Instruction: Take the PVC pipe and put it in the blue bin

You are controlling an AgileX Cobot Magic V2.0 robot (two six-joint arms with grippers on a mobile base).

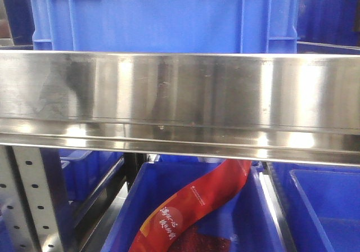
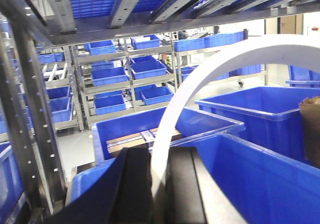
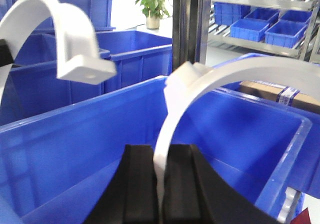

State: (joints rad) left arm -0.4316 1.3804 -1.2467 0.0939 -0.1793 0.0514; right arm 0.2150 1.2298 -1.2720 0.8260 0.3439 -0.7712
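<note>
In the left wrist view my left gripper (image 2: 160, 156) is shut on a white curved PVC pipe piece (image 2: 210, 71) that arcs up and to the right over a blue bin (image 2: 260, 184). In the right wrist view my right gripper (image 3: 161, 151) is shut on a second white curved PVC pipe piece (image 3: 240, 71), held above the inside of a blue bin (image 3: 75, 129). The first curved piece (image 3: 60, 24) hangs at that view's upper left, ending in a flat foot. Neither gripper shows in the front view.
A wide steel shelf beam (image 1: 180, 94) fills the front view, a blue crate (image 1: 163, 16) on top, a red bag (image 1: 191, 207) in the bin below. Racks of blue bins (image 2: 120, 79) stand behind. A metal upright (image 3: 187, 24) and a cardboard box (image 3: 280, 94) are near.
</note>
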